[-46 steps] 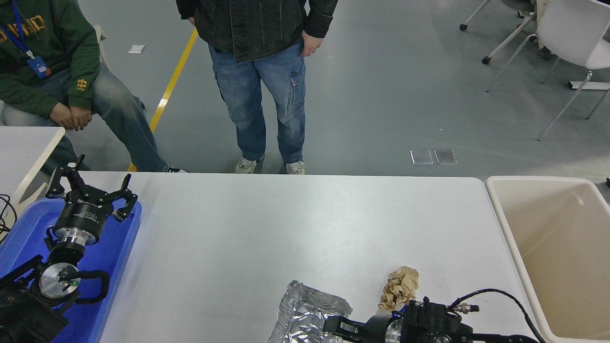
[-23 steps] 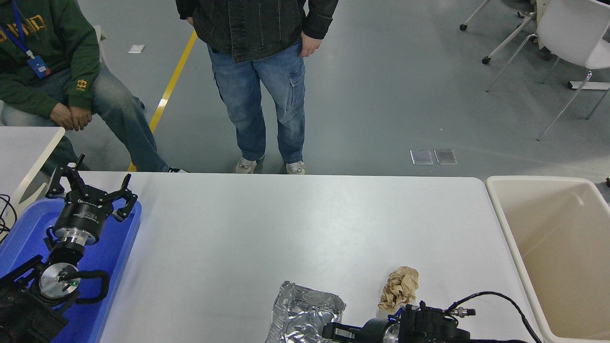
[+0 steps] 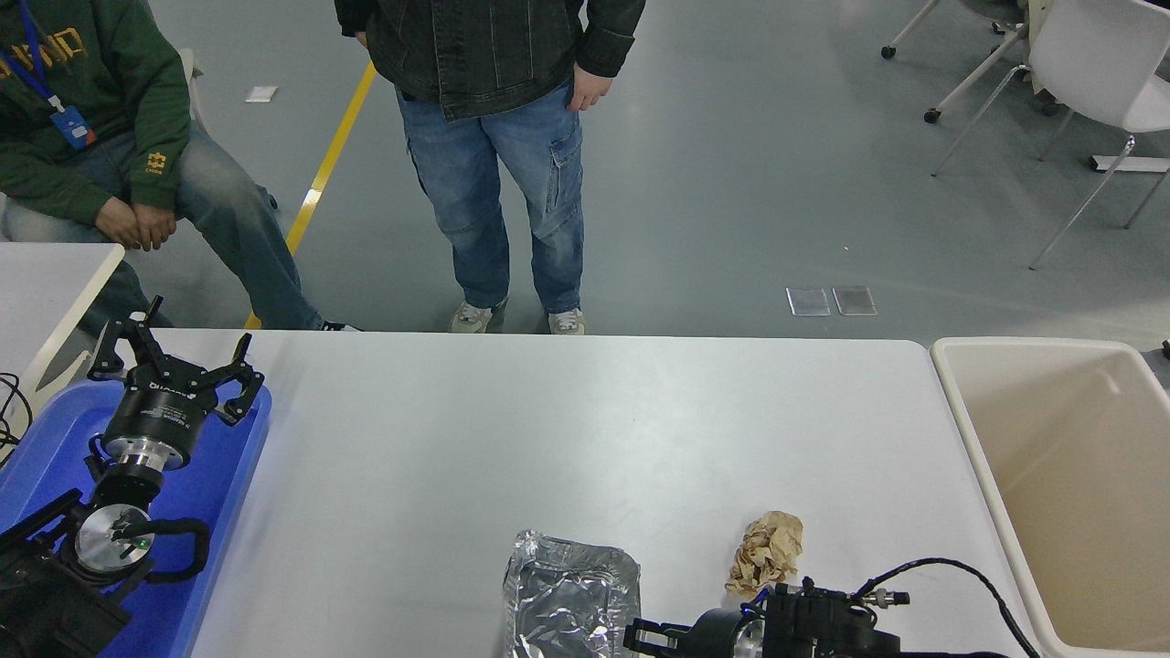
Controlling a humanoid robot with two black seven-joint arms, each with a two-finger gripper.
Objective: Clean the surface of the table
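Crumpled foil [image 3: 569,594] lies at the near edge of the table surface [image 3: 585,429], a silvery tray-like piece with wrinkled walls, its lower end cut off by the picture's bottom edge. Just right of it sits the right gripper [image 3: 644,637], coming in low from the bottom right; its tip is next to the foil's lower right corner, but whether the claw is spread or closed, or touching the foil, cannot be told. A black cable loops behind its wrist. Near the gripper's body, a little farther out on the table, rests a wad of brown paper [image 3: 766,551], apart from the foil.

At the lower left the left gripper [image 3: 174,366] is parked over a blue tray [image 3: 219,493], its fingers spread wide and holding nothing. A beige bin [image 3: 996,457] stands against the table's right end. Beyond the far edge one person stands in jeans [image 3: 498,192], and another [image 3: 91,137] sits at the upper left beside a small white table [image 3: 46,274].
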